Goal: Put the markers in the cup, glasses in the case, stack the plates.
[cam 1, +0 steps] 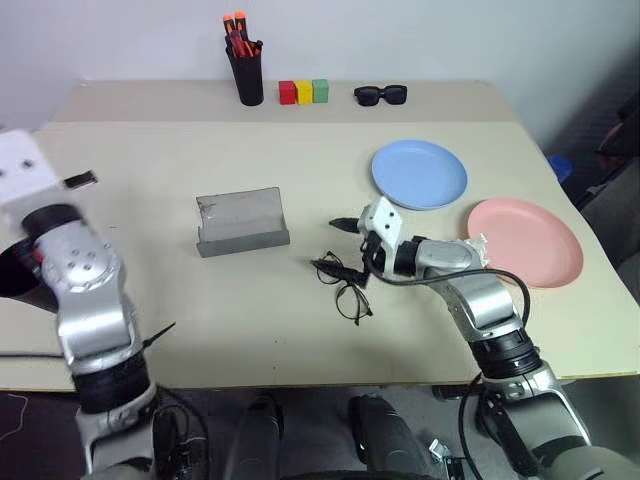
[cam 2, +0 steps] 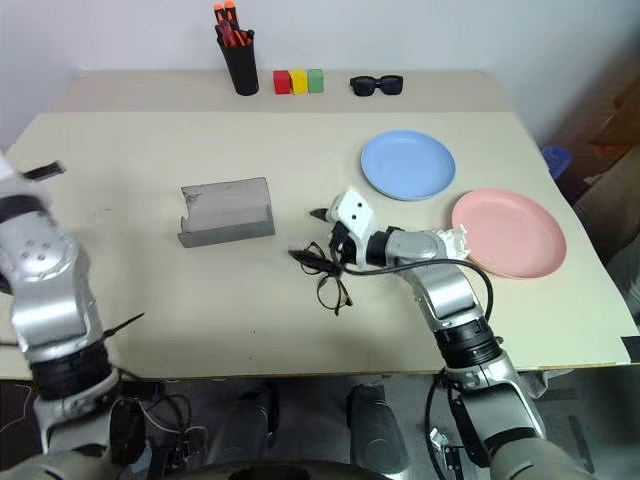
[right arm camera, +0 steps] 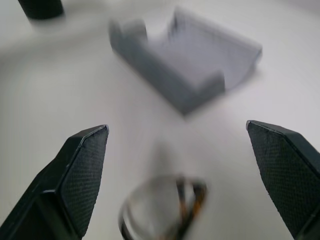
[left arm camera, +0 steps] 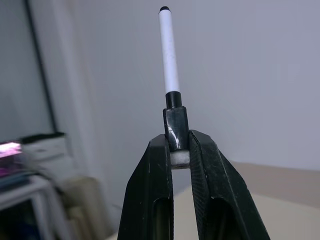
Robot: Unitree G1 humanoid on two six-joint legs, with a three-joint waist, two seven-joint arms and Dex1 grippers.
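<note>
Tabletop (cam 1: 300,330), pale wood, holding the following. Case (cam 1: 242,223): grey, lid raised, left of centre. Glasses (cam 1: 348,290): thin wire frame, lying on the table right of the case and just below the right gripper (cam 1: 338,246). That gripper's two black fingers (right arm camera: 82,172) stand wide apart with nothing between them; in the right wrist view the glasses (right arm camera: 162,207) lie low between the fingers, blurred, so contact cannot be confirmed. Blue plate (cam 1: 420,173) and pink plate (cam 1: 526,240): side by side toward the right edge, unstacked, near but apparently not touching.

Left gripper (left arm camera: 179,150): raised off the table, fingers closed on the black end of the white marker (left arm camera: 169,52), which points up and away. Cup (cam 1: 12,272): dark object at the far left edge, largely hidden behind the left arm.

Back edge: pen holder (cam 1: 244,68) with orange-capped markers, three coloured blocks (cam 1: 303,92), black sunglasses (cam 1: 381,95).
</note>
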